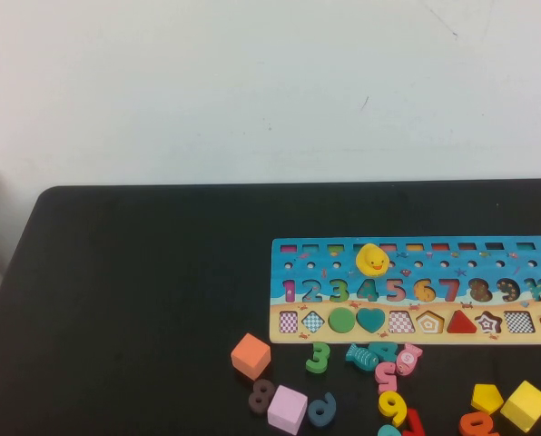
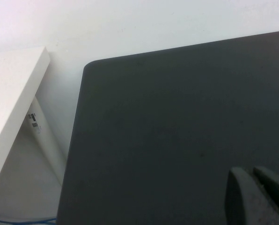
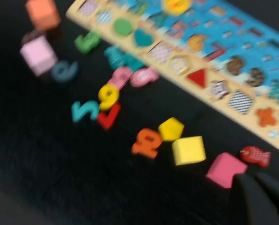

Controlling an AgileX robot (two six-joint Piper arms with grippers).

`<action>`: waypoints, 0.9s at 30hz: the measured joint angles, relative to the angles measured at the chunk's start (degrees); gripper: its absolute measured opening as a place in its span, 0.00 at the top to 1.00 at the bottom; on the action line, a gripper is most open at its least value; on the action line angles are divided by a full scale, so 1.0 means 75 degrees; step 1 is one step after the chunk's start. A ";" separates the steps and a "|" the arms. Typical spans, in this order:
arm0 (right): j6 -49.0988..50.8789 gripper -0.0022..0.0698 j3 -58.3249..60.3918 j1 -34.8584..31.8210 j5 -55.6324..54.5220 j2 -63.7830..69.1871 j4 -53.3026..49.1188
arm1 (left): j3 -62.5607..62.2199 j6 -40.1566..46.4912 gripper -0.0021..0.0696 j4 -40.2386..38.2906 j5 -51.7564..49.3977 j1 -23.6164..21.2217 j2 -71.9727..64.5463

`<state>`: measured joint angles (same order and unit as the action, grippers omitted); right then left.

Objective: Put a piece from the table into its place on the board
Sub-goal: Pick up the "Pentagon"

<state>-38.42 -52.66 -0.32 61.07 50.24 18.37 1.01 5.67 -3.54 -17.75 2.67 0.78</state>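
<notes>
Table (image 1: pixel 143 300): matte black top with rounded corners, set against a white wall.
Left gripper (image 2: pixel 259 180): pointing across a bare stretch towards the table's far left corner; the two dark fingers lie pressed together, holding nothing.
Orange cube (image 1: pixel 250 354): on the table just in front of the board's left end.
Lilac cube (image 1: pixel 287 409): nearer the robot than the orange cube, between a dark numeral 8 and a blue 6.
Board (image 1: pixel 416 251): long blue panel printed 1 to 10 left to right; no other writing is legible. A yellow duck (image 1: pixel 372 261) sits above the 4. The beige front row holds shape slots.
Pentagon slot (image 1: pixel 430 322): under the 6, showing its patterned floor.
Loose numerals: green 3 (image 1: pixel 319 356) and yellow 9 (image 1: pixel 392 406) legible; the rest lie in a jumble.
Piece (image 1: pixel 486 398): flat yellow pentagon on the table in front of the board's right part, touching the yellow cube (image 1: pixel 526 405), with what is probably an orange numeral beside it in the blurred right wrist view.
Right gripper (image 3: pixel 261 187): above the table just beside a pink block (image 3: pixel 225 169); fingers closed together, empty.
</notes>
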 joint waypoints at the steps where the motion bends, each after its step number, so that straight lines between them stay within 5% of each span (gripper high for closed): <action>1: -0.0131 0.94 -0.0156 0.0129 0.0115 0.0298 0.0000 | 0.0000 0.0000 0.97 0.0000 0.0000 0.0000 0.0000; 8: 0.0323 0.94 -0.0730 0.1608 0.0238 0.2133 -0.1404 | 0.0000 0.0000 0.97 0.0000 0.0000 0.0000 0.0000; 15: 0.2445 0.94 -0.0800 0.3064 -0.0178 0.3899 -0.3654 | 0.0000 0.0000 0.97 -0.0013 -0.0025 0.0000 0.0000; 27: 0.5123 0.91 -0.0816 0.3261 -0.1583 0.6185 -0.3901 | 0.0000 0.0017 0.97 -0.0013 -0.0025 0.0000 0.0000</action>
<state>0.00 -58.78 24.14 49.19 96.63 -10.88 1.01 5.80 -3.64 -17.94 2.67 0.78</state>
